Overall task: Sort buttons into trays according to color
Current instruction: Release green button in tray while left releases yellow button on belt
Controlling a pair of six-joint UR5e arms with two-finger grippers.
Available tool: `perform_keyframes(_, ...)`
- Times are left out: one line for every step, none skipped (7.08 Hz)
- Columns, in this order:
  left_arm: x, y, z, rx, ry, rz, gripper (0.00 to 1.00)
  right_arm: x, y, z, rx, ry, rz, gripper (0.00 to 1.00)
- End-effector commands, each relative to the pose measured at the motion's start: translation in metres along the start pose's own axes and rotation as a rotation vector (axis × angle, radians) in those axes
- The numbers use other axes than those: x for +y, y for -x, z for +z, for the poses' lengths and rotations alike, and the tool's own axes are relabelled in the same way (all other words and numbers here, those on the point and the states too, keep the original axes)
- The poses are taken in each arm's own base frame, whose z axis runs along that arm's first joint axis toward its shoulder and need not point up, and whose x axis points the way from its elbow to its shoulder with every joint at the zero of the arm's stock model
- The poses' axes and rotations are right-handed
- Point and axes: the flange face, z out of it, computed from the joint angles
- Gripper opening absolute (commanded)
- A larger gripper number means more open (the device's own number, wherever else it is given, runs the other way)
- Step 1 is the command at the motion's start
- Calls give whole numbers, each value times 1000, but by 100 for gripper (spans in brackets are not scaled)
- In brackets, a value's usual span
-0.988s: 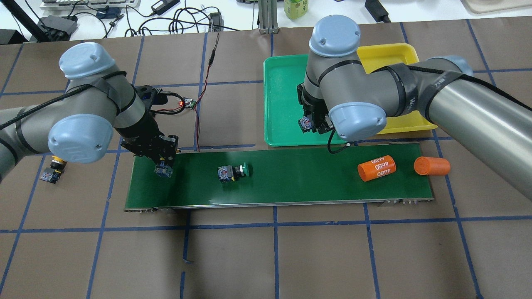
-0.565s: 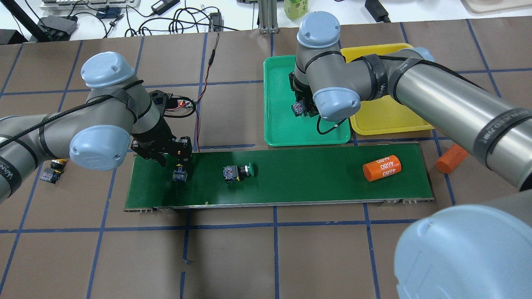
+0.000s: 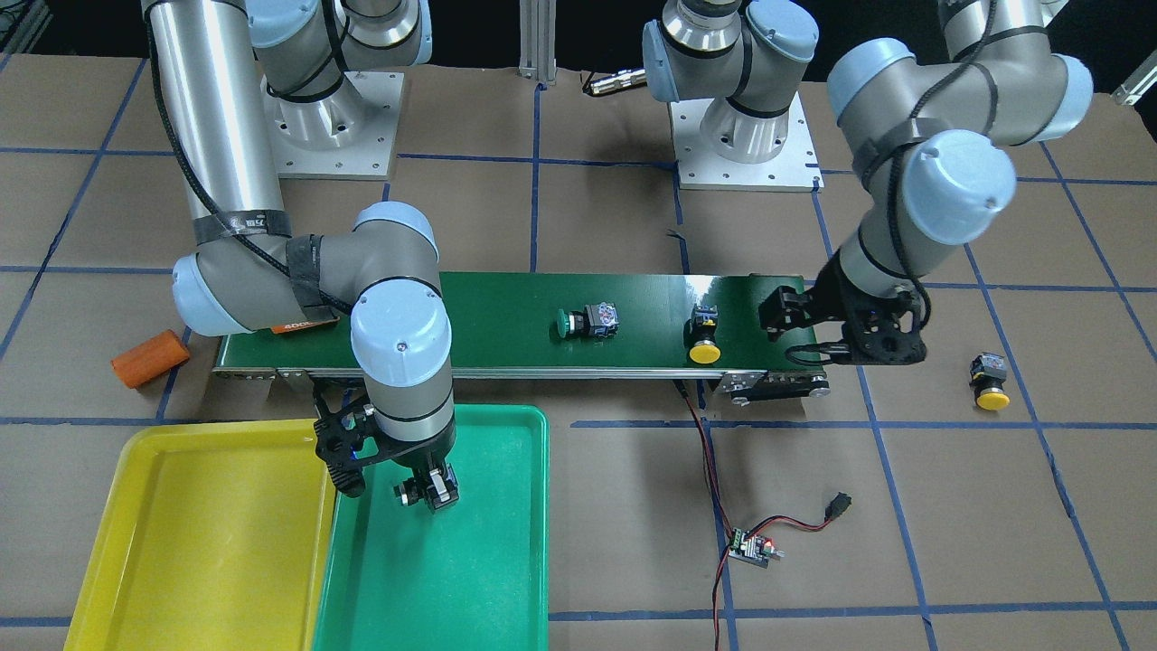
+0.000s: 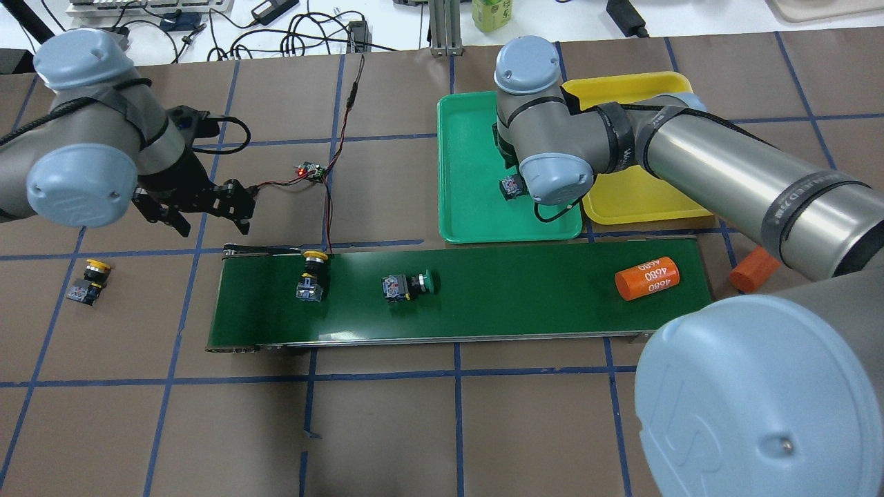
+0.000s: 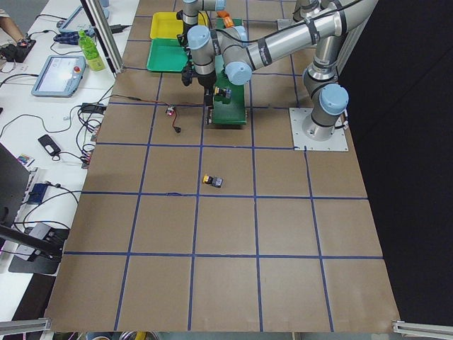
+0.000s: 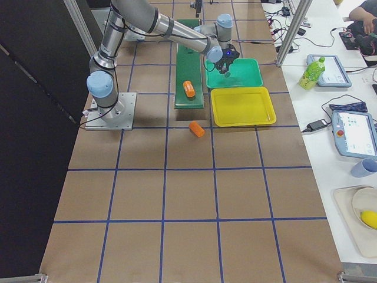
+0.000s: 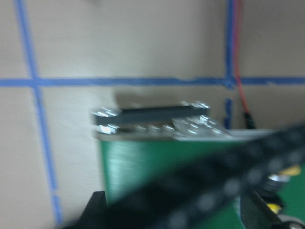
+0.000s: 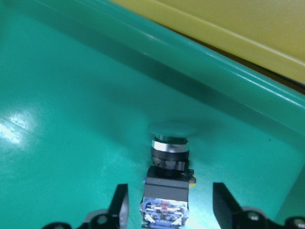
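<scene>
The right gripper (image 8: pixel 170 196) has its jaws apart around a green button (image 8: pixel 169 148) in the green tray (image 8: pixel 57 95), low in its wrist view, and the left gripper (image 4: pixel 214 222), upper left overhead, seems spread apart too.

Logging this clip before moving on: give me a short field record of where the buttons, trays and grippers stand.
Left gripper: open, empty, beside the belt
Right gripper: open over the green tray, fingers either side of a green button
Belt: one yellow button, second green button, orange cylinder
Table: second yellow button
Yellow tray: no buttons
</scene>
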Motion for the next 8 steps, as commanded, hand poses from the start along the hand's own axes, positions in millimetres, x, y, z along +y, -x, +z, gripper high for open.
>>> perform_keyframes(-19,129,27,34,32,97,100,-6,-9,-40,-12,-15,0,100)
perform_keyframes(-17,200,50,46,23,121,100,-4,-27,-77,31,-1,-16,100)
perform_keyframes(-8,257,76,43,2,193,100,-1,-52,-113,65,7,-38,100)
perform_keyframes(-1,285,101,29,-17,193,100,2,-78,-141,93,10,-40,100)
perform_keyframes(3,296,125,41,-12,227,100,7,-107,-170,124,17,-44,100)
perform_keyframes(9,297,139,70,6,237,100,16,-137,-183,163,34,-50,100)
perform_keyframes(18,288,155,96,26,238,100,23,-155,-184,157,40,-47,100)
perform_keyframes(22,284,162,83,20,243,100,29,-165,-176,169,53,-42,100)
